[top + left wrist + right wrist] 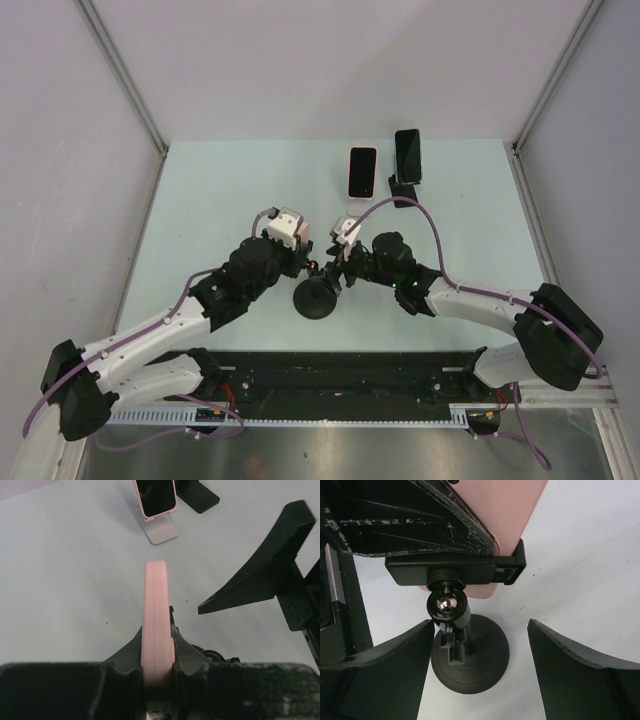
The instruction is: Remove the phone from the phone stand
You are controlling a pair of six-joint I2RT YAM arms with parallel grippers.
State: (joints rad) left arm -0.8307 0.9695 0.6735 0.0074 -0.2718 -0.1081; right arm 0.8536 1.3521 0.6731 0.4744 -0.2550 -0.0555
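The pink phone (157,595) stands edge-on in the black clamp (455,568) of the phone stand. The stand has a round black base (475,667) and a ball joint (445,606); it sits mid-table in the top view (315,300). My left gripper (159,630) is shut on the phone, one jaw on each flat face. My right gripper (481,625) is open, well above the table, its fingers on either side of the stand's neck and base without touching them. The pink phone's back also shows in the right wrist view (507,510).
At the back of the table a second pink-cased phone (362,171) leans on a pale stand (162,530). To its right a black phone (407,153) sits on a black stand (403,190). Grey walls enclose the table on three sides.
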